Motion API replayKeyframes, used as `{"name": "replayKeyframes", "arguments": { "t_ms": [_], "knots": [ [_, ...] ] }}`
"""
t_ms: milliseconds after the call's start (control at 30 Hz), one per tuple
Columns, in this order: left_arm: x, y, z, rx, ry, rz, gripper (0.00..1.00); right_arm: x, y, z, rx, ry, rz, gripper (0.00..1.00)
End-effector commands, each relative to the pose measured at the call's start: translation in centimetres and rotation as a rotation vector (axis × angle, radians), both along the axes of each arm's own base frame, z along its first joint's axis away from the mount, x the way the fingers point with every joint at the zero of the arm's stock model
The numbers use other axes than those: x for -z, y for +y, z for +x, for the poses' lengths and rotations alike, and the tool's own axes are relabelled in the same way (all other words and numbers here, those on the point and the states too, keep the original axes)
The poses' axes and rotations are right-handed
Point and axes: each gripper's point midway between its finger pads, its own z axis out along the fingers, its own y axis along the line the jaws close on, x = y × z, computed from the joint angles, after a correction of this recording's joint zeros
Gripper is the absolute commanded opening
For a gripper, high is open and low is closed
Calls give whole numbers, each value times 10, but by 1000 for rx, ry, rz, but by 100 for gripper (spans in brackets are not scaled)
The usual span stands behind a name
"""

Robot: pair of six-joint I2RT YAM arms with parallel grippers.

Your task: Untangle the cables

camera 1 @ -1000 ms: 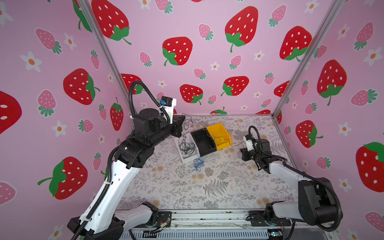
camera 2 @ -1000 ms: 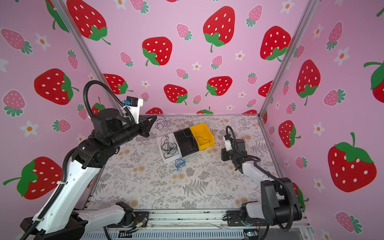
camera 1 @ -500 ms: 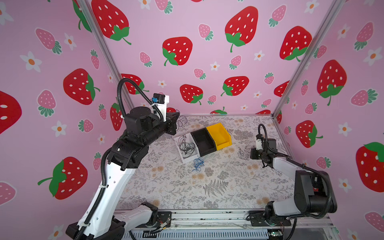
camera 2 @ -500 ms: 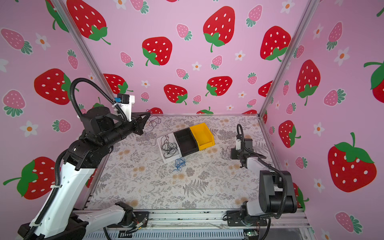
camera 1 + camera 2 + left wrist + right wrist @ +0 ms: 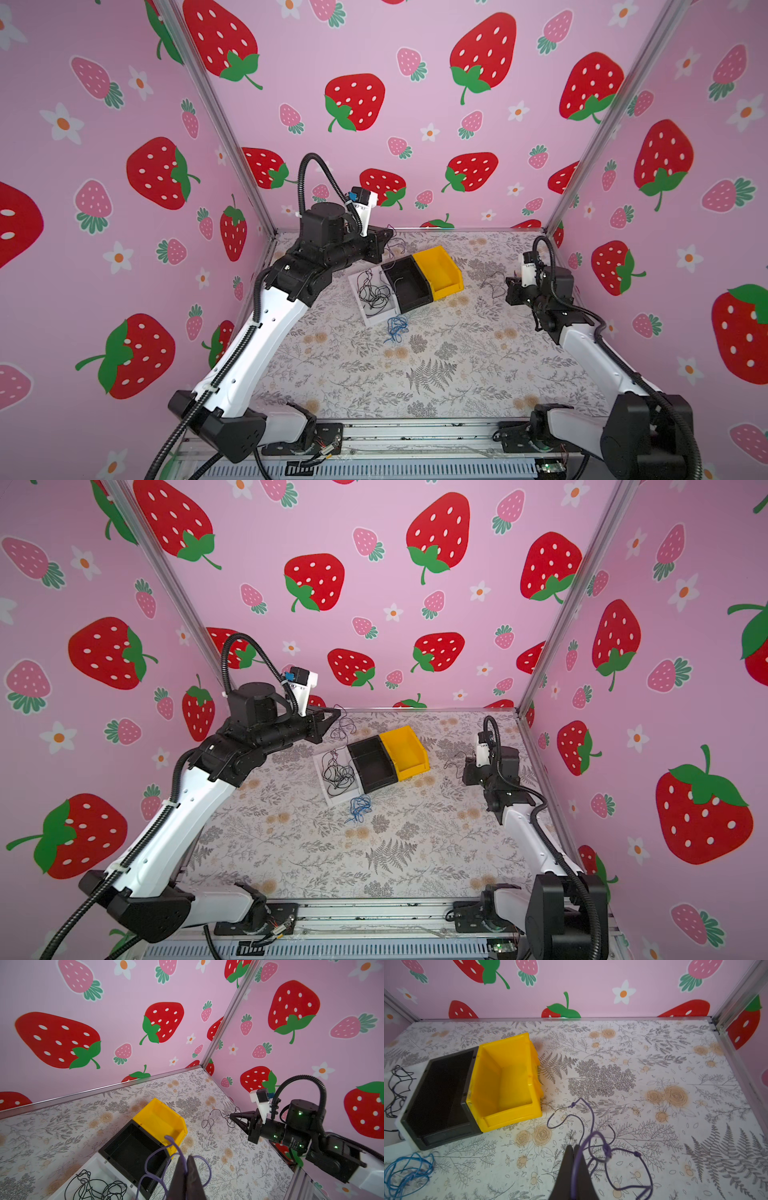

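Left arm has swung back right toward the bins since half a second ago. Both top views show black cables point(image 5: 374, 291) piled in the white tray point(image 5: 372, 321), with the blue cable point(image 5: 397, 328) on the worktop point(image 5: 415, 374) just nearer. Left wrist: left pincer point(image 5: 187, 1167) clamped on purple loops point(image 5: 173, 1142). Right wrist: right pincer point(image 5: 574, 1153) pinching a knotted purple cable point(image 5: 607, 1150), right of the yellow bin point(image 5: 508, 1076).

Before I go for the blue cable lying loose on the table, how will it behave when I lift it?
Probably floppy: the blue cable lies in loose, irregular loops, so it should droop rather than hold shape. Likely very light, being so thin; a push may just slide it. Its loops overlap, so they may lift as one clump.
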Motion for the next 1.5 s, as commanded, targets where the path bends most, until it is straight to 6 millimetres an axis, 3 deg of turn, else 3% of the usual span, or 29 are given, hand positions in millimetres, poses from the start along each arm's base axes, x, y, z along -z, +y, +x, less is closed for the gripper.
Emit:
{"name": "replayKeyframes", "arguments": {
  "t_ms": [0, 167, 400, 600, 1133, 1300, 1467],
  "knots": [
    [8, -22, 17, 46, 0, -36, 0, -31, 11, -6, -50, -57, 7, 0],
    [51, -41, 50, 50, 61, -9, 0, -58, 16, -14, -77, -119, 20, 0],
    [110, -59, 83, 56, 143, 28, 0, -75, 18, -18, -98, -158, 7, 0],
    [123, -68, 95, 60, 172, 39, 0, -70, 18, -16, -100, -153, -6, 0],
    [166, -58, 108, 6, 202, 158, 0, -74, 24, -15, -129, -159, 11, 0],
    [186, -57, 110, -4, 233, 180, 0, -85, 27, -16, -141, -177, 25, 0],
    [213, -53, 118, -25, 272, 206, 0, -111, 41, -20, -187, -229, 32, 0]
  ]
}}
